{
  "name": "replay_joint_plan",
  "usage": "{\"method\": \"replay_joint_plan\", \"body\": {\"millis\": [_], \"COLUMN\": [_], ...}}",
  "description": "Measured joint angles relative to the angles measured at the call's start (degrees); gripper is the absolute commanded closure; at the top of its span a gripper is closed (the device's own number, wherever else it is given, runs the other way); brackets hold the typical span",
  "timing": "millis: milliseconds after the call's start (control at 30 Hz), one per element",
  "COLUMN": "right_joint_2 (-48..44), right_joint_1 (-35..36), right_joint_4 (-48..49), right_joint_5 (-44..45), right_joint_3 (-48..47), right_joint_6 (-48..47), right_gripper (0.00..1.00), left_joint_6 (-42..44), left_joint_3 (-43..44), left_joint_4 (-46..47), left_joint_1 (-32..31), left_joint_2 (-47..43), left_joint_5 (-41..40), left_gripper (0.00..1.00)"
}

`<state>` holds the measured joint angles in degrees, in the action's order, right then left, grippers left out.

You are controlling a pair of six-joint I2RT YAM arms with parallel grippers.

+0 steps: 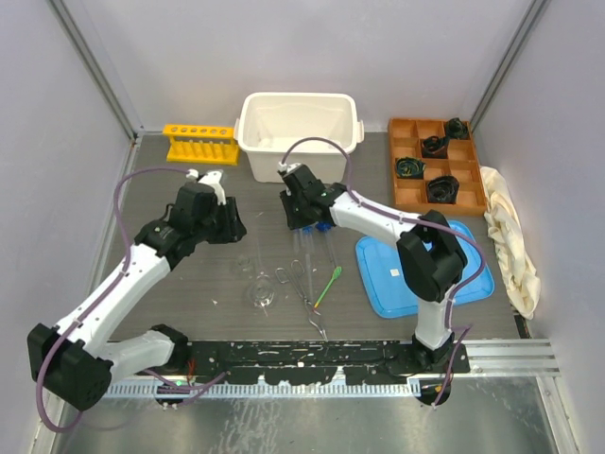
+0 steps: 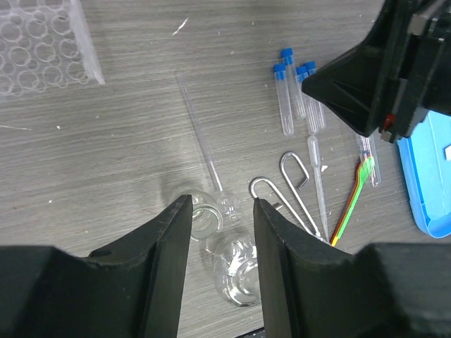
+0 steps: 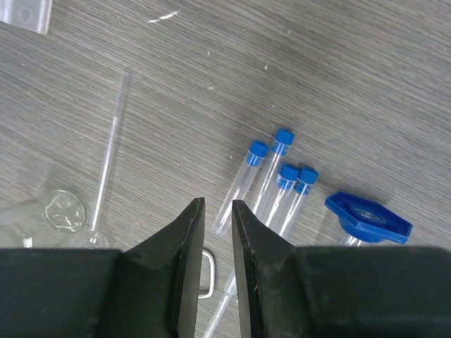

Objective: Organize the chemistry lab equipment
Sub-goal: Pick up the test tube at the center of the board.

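Landmark = white tub (image 1: 269, 132).

- Left gripper (image 2: 218, 229): jaws moderately apart, nothing clamped. It hangs over the two small clear glass flasks (image 2: 236, 271), which sit in front of the tub toward the arm bases, slightly left of it.
- Right gripper (image 3: 217, 236): jaws at a narrow slit with bare table showing through, nothing held. Its tips are just short of the four blue-capped test tubes (image 3: 271, 176), which lie flat directly in front of the tub.
- Blue-based cylinder (image 3: 368, 220): just right of those tubes. Only the base shows clearly, so I can't tell if it's upright.
- Metal tongs (image 2: 282, 197) and green spatula (image 2: 352, 201): farther out from the tub, past the tubes.
- Yellow rack (image 1: 198, 142): just left of the tub.
- Clear plastic rack (image 2: 42, 42): front-left of the tub.
- Orange tray (image 1: 416, 194): right of the tub.
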<state>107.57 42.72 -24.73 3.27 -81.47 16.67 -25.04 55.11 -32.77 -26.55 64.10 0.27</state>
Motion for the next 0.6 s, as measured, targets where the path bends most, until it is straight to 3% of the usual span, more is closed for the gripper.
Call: {"method": "replay_joint_plan", "body": {"millis": [200,600], "right_joint_2": [2.08,2.32], "right_joint_1": [0.59,2.54], "right_joint_4": [-1.05,-1.6], "right_joint_5": [-1.03,-0.59], "right_joint_3": [-2.73,3.21], "right_joint_6": [0.57,3.1], "right_gripper": [0.7,0.66], "left_joint_6": [0.48,0.42], "left_joint_3": [-0.07,-0.09], "left_joint_4": [-0.85,-1.81], "left_joint_1": [0.0,0.0], "left_joint_2": [-2.86,-2.38], "left_joint_5": [-1.29,-1.29], "left_gripper": [0.58,0.59]}}
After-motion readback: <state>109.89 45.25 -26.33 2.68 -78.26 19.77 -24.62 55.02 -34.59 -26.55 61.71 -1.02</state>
